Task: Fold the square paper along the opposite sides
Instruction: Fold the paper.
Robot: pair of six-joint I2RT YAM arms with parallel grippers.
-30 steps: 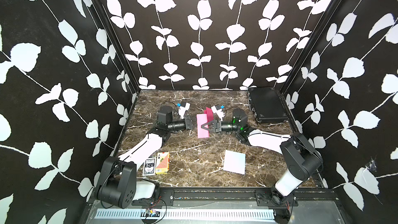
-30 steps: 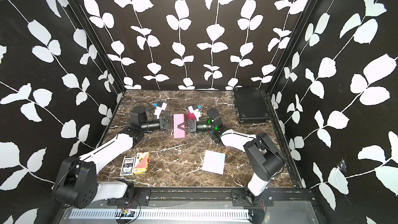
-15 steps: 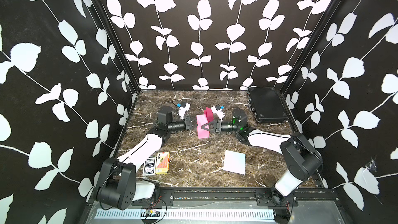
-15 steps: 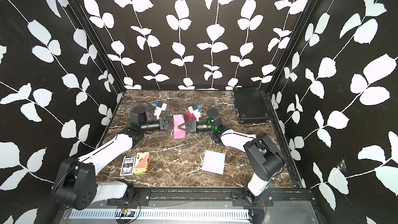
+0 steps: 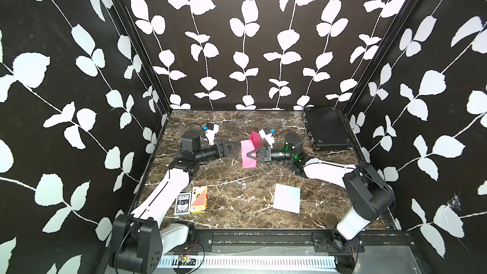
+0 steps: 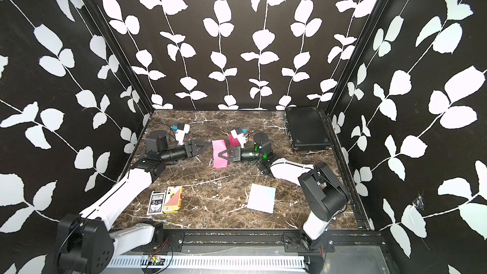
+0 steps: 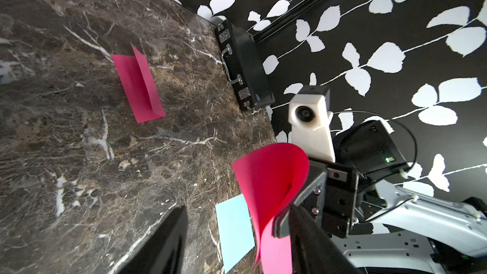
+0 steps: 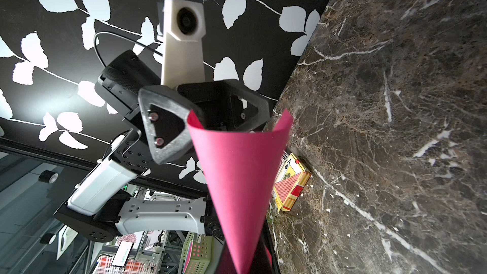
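Observation:
The square paper (image 5: 248,163) is pink and bends up off the marble table (image 5: 237,206) at mid-depth in both top views. My right gripper (image 5: 246,155) reaches in from the right and is shut on it. In the right wrist view the sheet (image 8: 237,175) rises from the jaws as a curled cone. My left gripper (image 5: 233,148) stands open just left of the paper's free edge. In the left wrist view the curled sheet (image 7: 268,180) hangs by one of my left fingers (image 7: 311,241), and I cannot tell if they touch.
A folded magenta sheet (image 7: 137,88) lies half open behind the paper. A pale blue sheet (image 5: 287,198) lies front right, and two card packs (image 5: 191,201) front left. A shut black case (image 5: 326,127) fills the back right corner.
My left gripper has opened and let go of the paper's edge. The right gripper has closed on the paper and stays in place.

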